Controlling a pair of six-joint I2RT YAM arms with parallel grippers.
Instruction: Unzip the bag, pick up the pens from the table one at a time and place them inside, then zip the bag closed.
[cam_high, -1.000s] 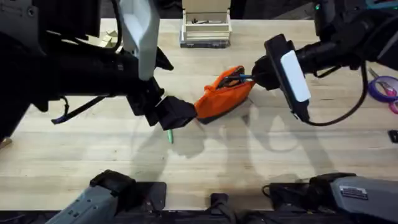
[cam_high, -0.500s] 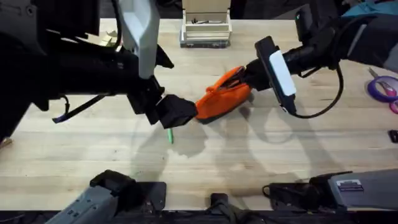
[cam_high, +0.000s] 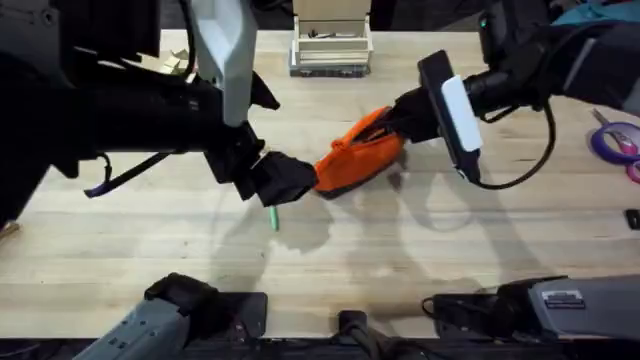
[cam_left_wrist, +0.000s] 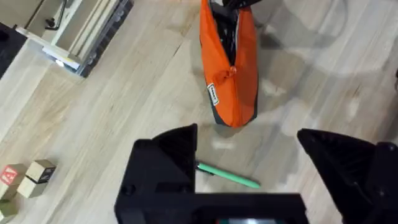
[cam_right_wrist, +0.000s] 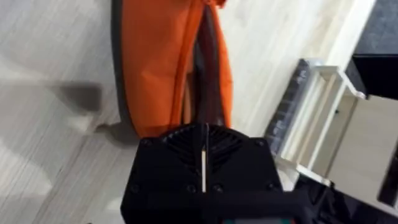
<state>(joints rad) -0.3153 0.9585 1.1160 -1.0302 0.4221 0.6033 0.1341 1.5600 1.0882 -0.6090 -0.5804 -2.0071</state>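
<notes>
The orange bag (cam_high: 356, 155) lies on the table (cam_high: 420, 250) with its zipper parted, and a dark gap shows along its top (cam_right_wrist: 202, 62). My right gripper (cam_high: 398, 115) is at the bag's far right end. It is shut, its black fingers (cam_right_wrist: 180, 168) pressed together just over the opening, and a pen is held between them. My left gripper (cam_left_wrist: 249, 152) hangs open above the table at the bag's (cam_left_wrist: 229, 68) left end. A green pen (cam_left_wrist: 229, 176) lies flat below it between the fingers, and its tip (cam_high: 272, 218) pokes out from under that gripper (cam_high: 280, 180).
A pale rack-like box (cam_high: 330, 45) stands at the table's back centre, close behind the bag. Small wooden blocks (cam_left_wrist: 25, 177) lie at the back left. A purple ring (cam_high: 618, 140) sits near the right edge. Bare table stretches along the front.
My right gripper has moved left and down, closing in on the bag's right end. The bag has stayed in place. The left arm and green pen have not moved.
</notes>
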